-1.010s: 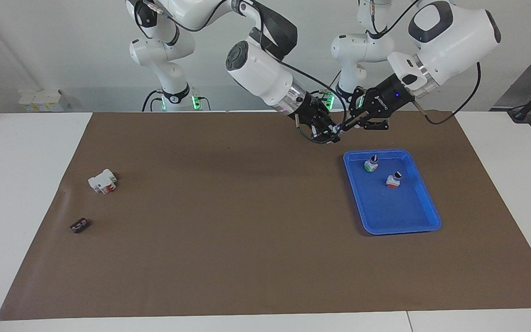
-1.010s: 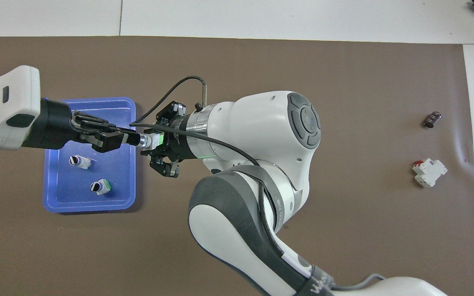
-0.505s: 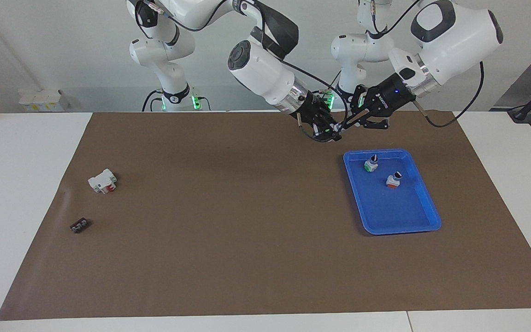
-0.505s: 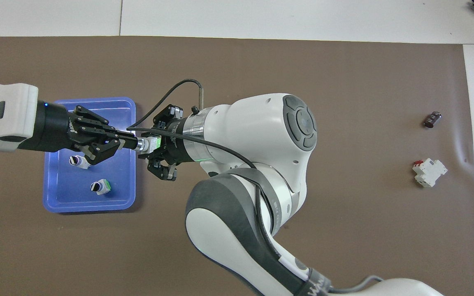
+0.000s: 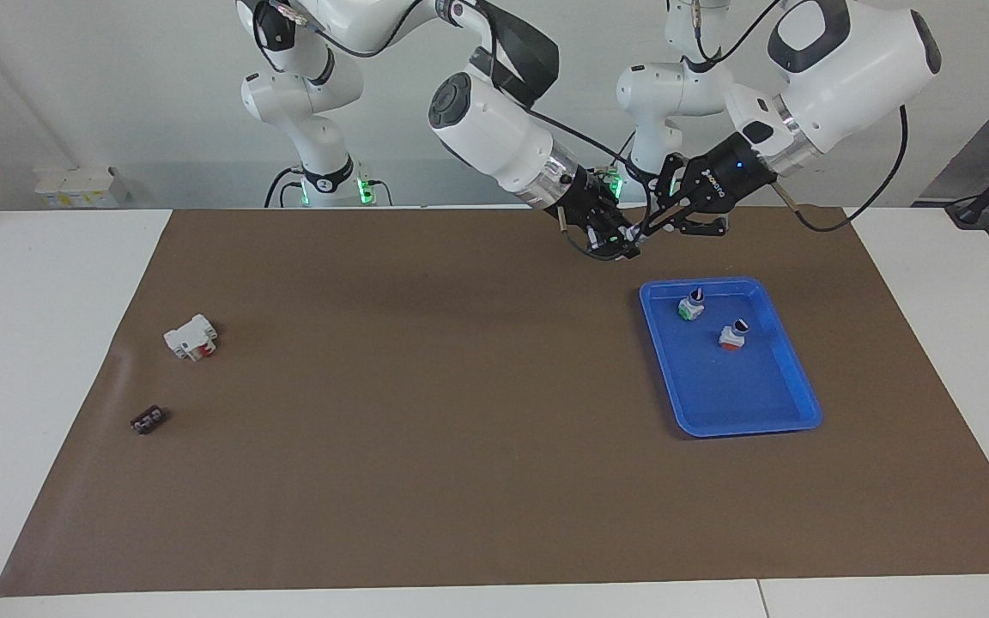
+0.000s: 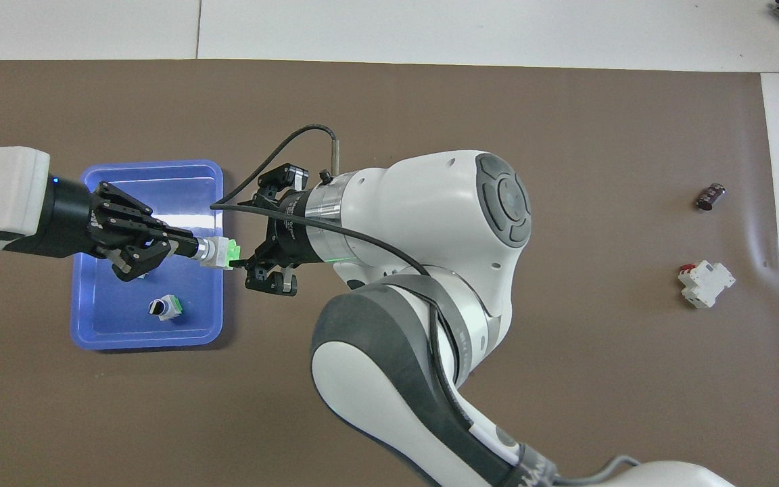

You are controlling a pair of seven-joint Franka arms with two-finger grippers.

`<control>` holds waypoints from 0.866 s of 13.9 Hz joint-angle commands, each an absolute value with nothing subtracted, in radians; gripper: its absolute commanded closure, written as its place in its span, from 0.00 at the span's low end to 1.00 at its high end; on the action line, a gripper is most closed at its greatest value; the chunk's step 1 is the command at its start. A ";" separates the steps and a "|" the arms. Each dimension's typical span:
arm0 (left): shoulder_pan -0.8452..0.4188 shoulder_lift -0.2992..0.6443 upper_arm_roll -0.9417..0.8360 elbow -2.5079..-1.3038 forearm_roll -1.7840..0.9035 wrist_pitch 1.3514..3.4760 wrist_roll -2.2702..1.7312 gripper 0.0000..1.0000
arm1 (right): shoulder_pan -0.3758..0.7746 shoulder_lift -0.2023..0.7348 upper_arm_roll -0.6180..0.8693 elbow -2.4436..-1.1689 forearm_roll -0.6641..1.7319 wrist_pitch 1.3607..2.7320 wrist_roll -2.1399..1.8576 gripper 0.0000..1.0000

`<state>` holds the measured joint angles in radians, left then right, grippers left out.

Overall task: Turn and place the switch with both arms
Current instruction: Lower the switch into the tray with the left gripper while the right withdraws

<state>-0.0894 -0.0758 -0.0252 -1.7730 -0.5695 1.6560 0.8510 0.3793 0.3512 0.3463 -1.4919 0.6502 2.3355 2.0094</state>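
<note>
Two white arms meet in the air over the brown mat on the desk [image 5: 48, 343], at the corner of a blue tray [image 6: 102, 335] toward the left arm's end. The right arm [image 6: 430, 223] reaches across from its own end; the left arm [image 5: 846, 51] comes in from above the tray.

The change is at the tools. A moment ago both gripped the switch [image 6: 219, 251], one at each end. Now the right tool [image 6: 254, 260] has spread its fingers wide and drawn slightly off the green end, so a small gap shows there. The left tool [image 6: 190, 247] stays pinched tight on the knob end and alone carries the switch, which hangs level over the tray's edge, green end toward the right tool.

This looks like the hand-over finishing: the turning seems done, and what remains is for the left arm to lower the switch into the tray.

In the tray stand a green-ended switch [image 5: 690, 306] and a red-ended one [image 5: 732, 335]. Toward the right arm's end lie a white block [image 5: 191, 336] and a small dark part [image 5: 148, 420].
</note>
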 commanded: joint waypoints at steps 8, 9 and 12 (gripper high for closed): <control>-0.097 -0.066 -0.037 -1.792 -0.368 1.761 0.857 1.00 | 0.241 0.232 0.336 -1.629 0.314 2.313 1.567 0.00; -0.118 -0.043 -0.035 -1.793 -0.338 1.781 0.857 1.00 | 0.221 0.232 0.336 -1.637 0.258 2.313 1.475 0.00; -0.135 0.026 -0.037 -1.795 -0.229 1.828 0.862 1.00 | 0.155 0.232 0.336 -1.638 0.174 2.278 1.246 0.00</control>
